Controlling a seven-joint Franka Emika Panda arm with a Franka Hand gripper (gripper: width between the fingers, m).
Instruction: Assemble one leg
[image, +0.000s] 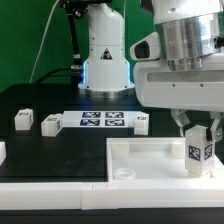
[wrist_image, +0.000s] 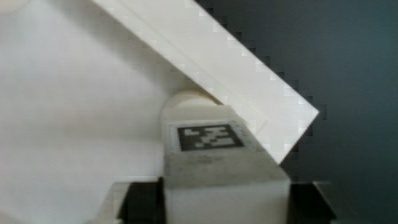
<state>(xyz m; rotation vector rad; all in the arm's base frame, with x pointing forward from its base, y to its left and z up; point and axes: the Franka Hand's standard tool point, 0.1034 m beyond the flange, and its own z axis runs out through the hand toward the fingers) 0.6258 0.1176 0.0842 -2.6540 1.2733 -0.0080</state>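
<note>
White plastic leg (image: 197, 152), tag facing out, clamped upright between the fingers of the gripper (image: 198, 140) at lower right of the exterior view, over the tray panel (image: 140, 150) near its right corner, probably to line it up with a corner socket

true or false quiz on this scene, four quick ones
1. The tool grips a tagged leg. True.
2. The held leg hangs over bare black table, away from the white panel. False: it is over the panel, near the corner at the exterior view's right.
3. The marker board lies beyond the panel. True.
4. No other small white blocks are on the table. False: at least two small white blocks sit at the exterior view's left.
</note>
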